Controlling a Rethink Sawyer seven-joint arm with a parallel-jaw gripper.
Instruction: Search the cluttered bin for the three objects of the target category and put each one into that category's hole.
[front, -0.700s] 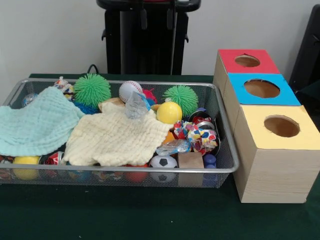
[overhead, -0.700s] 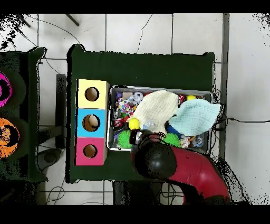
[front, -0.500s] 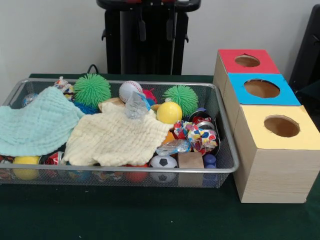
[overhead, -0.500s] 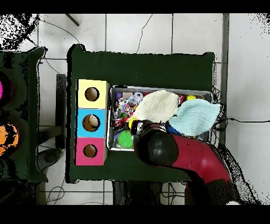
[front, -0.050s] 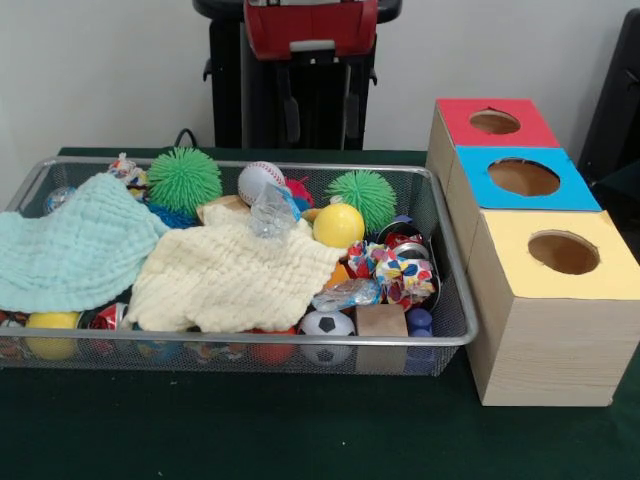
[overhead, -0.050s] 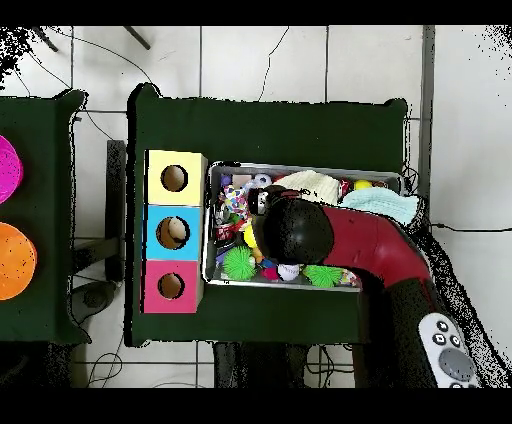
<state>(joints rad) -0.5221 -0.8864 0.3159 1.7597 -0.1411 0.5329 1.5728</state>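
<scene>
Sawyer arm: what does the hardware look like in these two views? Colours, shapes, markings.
In the overhead view the arm is glossy red with a rounded black joint housing at its end and a grey panel of dark round buttons lower down. The front view shows a red block with a pale panel at the bottom edge, and two thin dark fingers hanging below. No cables visible on it.
</scene>
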